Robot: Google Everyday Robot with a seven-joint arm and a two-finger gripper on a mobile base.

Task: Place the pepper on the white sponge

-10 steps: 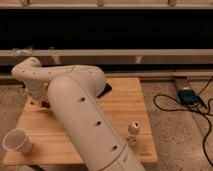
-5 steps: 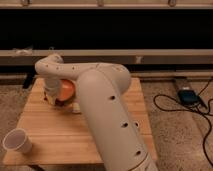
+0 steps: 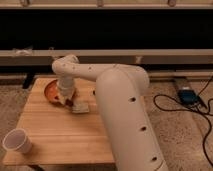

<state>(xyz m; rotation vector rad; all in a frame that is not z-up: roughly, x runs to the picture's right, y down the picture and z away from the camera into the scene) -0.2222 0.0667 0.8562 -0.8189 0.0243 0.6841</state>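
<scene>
We are judging placement unfinished: the end effector (image 3: 65,98), its grip we cannot tell, is hovering by the orange bowl at ten o'clock of the white sponge (image 3: 80,107).

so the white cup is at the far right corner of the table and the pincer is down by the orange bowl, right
Not quite: the camera view shows the white cup at the near left corner of the table. The pincer is indeed down by the orange bowl, close to the white sponge.
</scene>
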